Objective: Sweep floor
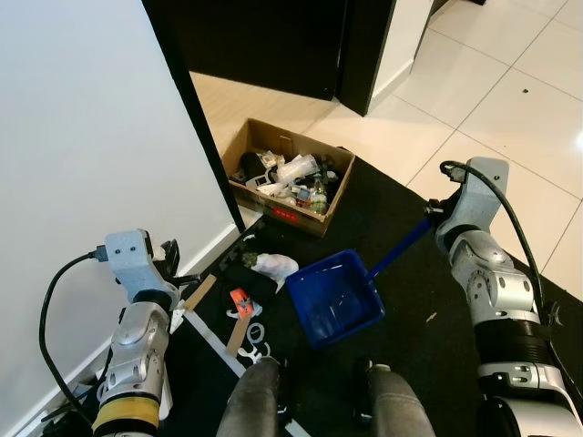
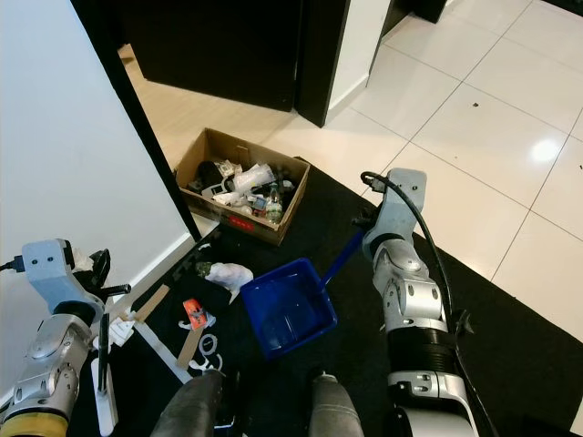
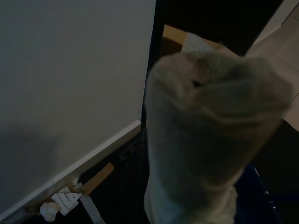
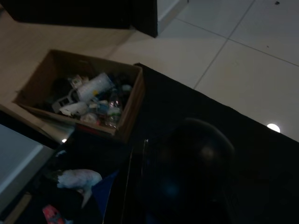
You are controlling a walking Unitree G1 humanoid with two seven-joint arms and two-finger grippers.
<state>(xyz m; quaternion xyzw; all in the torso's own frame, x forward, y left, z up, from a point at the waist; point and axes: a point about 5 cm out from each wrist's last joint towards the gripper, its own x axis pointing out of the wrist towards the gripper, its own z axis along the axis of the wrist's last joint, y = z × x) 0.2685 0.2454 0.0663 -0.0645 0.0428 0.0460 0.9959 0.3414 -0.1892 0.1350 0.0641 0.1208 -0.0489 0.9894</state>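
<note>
At the bottom centre of the left eye view the robot's two grey knees [image 1: 323, 401] stand on a black mat [image 1: 401, 273]. Just above them, in the lower middle of the frame, lies the litter: white plastic rings [image 1: 256, 339], a flat wooden stick [image 1: 239, 333], a small orange piece [image 1: 240, 302], a second wooden strip [image 1: 199, 293] and a long white strip [image 1: 211, 340] that runs across the mat.

The left gripper [image 1: 170, 259] is at the lower left, close to the white wall [image 1: 91, 137]. In the left wrist view a pale, soft, cloth-like shape [image 3: 210, 130] fills the front, so I cannot tell whether the fingers are spread or pressed together.

The blue dustpan [image 1: 335, 297] sits in the centre of the frame, a square plastic tray with raised walls, open toward the litter. A crumpled white bag [image 1: 274, 266] lies just beside its upper left corner. The dustpan's thin blue handle [image 1: 401, 246] rises to the right, to the right gripper [image 1: 434, 217] at the middle right. Its fingers are closed on the handle's end.

Farther up, at the upper centre, an open cardboard box [image 1: 288, 176] full of mixed rubbish stands at the mat's edge. Behind it are pale glossy floor tiles [image 1: 510, 100] and a dark doorway [image 1: 264, 41].
</note>
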